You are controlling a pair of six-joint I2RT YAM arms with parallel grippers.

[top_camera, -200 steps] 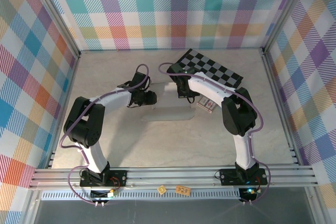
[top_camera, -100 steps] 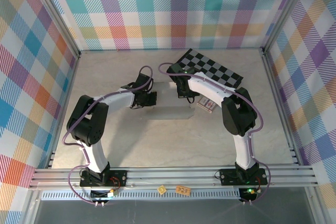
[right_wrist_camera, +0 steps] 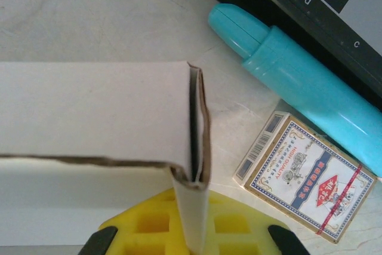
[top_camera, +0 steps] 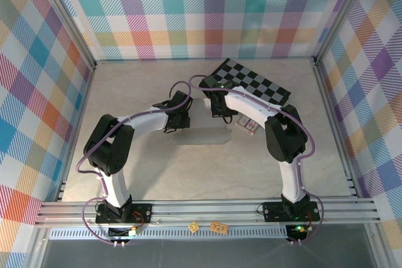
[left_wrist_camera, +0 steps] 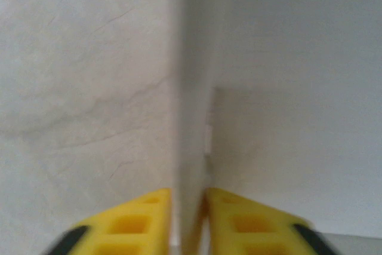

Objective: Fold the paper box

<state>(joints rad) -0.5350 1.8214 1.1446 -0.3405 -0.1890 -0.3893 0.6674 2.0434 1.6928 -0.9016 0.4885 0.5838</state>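
Left gripper (left_wrist_camera: 188,194) has swung in to the box (top_camera: 206,132) in the middle of the table (top_camera: 132,161), astride one wall; whether it is clamped I cannot tell. Right gripper (right_wrist_camera: 191,202) pinches the corner flap, so this wall seems ready to fold.

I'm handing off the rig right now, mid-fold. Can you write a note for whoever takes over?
Left gripper: straddles a wall of the paper box; jaws nearly closed, grip unclear.
Right gripper: shut on the box's corner wall.
Box: mid-table between the arms; card packet, teal marker and checkered board beside its right end.
Done: walls raised at the right corner.
To do: probably securing the remaining walls.
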